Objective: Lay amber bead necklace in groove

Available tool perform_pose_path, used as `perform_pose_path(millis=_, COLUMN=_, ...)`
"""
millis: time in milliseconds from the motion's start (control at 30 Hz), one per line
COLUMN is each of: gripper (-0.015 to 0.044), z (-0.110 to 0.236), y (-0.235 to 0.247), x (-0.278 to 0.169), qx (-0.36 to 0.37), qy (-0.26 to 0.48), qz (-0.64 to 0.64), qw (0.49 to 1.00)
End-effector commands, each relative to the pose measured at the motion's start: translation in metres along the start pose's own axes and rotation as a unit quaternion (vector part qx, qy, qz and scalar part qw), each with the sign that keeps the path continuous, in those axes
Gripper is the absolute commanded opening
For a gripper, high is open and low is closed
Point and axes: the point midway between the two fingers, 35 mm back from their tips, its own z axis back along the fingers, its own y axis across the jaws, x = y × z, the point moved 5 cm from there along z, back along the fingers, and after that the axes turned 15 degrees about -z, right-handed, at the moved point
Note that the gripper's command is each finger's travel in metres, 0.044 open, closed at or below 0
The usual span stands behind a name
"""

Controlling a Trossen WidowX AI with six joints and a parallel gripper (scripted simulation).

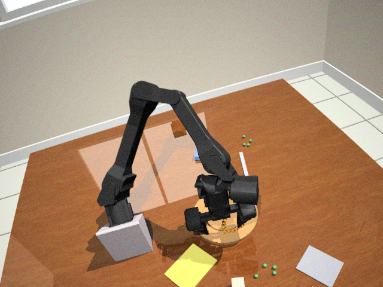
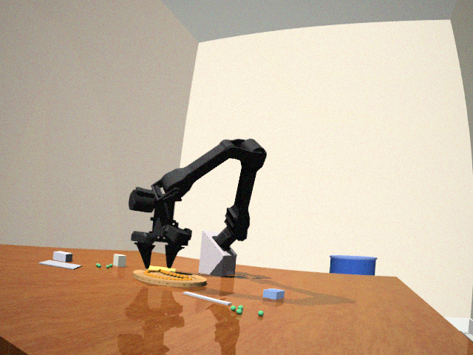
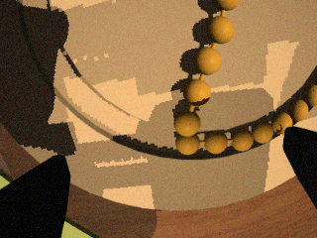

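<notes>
The round wooden bead board (image 1: 244, 232) (image 2: 168, 282) (image 3: 119, 47) lies on the table in front of the arm's base. The amber bead necklace (image 1: 228, 229) (image 2: 174, 274) (image 3: 208, 61) lies on the board. In the wrist view one run of beads follows the dark groove at the near rim, and another run goes straight up across the middle of the board. My gripper (image 1: 221, 217) (image 2: 157, 265) (image 3: 174, 159) is open just above the board. Its fingers stand wide on either side of the necklace's bend and touch no bead.
A yellow sheet (image 1: 190, 265) lies beside the board. Nearby are a grey sheet (image 1: 319, 265), green beads (image 1: 266, 270), a white bar (image 1: 243, 163), a blue block (image 1: 195, 155) and a cream block (image 1: 237, 281). A blue cylinder (image 2: 352, 265) stands far off.
</notes>
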Motion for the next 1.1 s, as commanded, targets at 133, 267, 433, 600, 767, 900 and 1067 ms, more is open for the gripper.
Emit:
perform_pose_path(millis=133, gripper=0.044, z=0.001, y=0.0, x=0.0, qx=0.001, qy=0.002, qz=0.001, qw=1.0)
perform_pose_path(millis=267, gripper=0.044, z=0.001, y=0.0, x=0.0, qx=0.001, qy=0.002, qz=0.001, qw=1.0)
perform_pose_path(millis=433, gripper=0.044, z=0.001, y=0.0, x=0.0, qx=0.001, qy=0.002, qz=0.001, qw=1.0)
perform_pose_path(millis=600, gripper=0.044, z=0.001, y=0.0, x=0.0, qx=0.001, qy=0.002, qz=0.001, qw=1.0)
perform_pose_path(millis=767, gripper=0.0361, z=0.01, y=-0.001, x=0.003, qx=0.001, qy=0.003, qz=-0.022, qw=1.0)
perform_pose_path(millis=900, gripper=0.0256, z=0.032, y=-0.001, x=0.011, qx=0.001, qy=0.003, qz=-0.076, qw=0.997)
perform_pose_path(millis=1067, gripper=0.0125, z=0.033, y=-0.001, x=0.011, qx=0.001, qy=0.003, qz=-0.078, qw=0.997)
